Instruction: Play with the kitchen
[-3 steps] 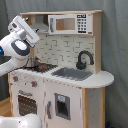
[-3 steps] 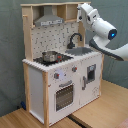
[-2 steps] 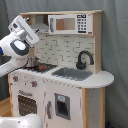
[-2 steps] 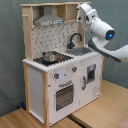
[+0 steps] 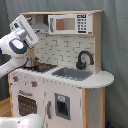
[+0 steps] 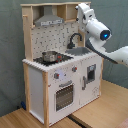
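Upright | kitchen (image 6: 60, 75) stands tall, oven front facing out | gripper (image 5: 30, 22) state: open

Gripper (image 5: 31, 26) fingers spread wide apart

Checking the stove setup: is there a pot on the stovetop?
Yes, in the second exterior view a metal pot sits on the kitchen's black stovetop.
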You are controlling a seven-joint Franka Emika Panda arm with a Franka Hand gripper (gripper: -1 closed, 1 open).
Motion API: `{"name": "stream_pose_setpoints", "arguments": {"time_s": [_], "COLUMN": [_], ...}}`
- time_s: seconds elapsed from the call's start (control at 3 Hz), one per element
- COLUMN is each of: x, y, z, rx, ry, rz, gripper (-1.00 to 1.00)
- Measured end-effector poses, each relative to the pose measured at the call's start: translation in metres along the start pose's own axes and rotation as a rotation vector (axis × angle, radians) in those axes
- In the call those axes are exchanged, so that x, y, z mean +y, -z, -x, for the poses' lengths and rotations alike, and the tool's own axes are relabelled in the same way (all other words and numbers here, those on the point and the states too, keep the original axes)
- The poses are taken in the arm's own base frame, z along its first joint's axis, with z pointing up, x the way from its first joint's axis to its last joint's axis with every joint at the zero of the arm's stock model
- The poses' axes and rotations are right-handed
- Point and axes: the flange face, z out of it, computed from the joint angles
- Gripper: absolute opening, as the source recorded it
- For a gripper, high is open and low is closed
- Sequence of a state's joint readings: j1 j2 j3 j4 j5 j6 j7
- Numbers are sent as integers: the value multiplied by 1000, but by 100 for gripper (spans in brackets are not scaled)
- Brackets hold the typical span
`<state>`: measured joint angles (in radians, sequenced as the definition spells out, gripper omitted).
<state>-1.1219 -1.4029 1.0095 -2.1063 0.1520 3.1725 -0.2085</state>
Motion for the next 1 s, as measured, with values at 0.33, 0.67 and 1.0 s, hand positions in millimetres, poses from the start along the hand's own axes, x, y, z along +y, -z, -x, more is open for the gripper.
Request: {"name": "stream_pose_setpoints", "arguments": {"time_s": [0.33, 0.67, 1.0], "x": [-4, -8, -12], "y": [-8, -20, -34], "z": [-5, -10, -13], "rx": [-41, -92, -139], "ry": [-46, -100, -141], "rz": [1, 6, 14], "gripper": [100, 100, 100]}}
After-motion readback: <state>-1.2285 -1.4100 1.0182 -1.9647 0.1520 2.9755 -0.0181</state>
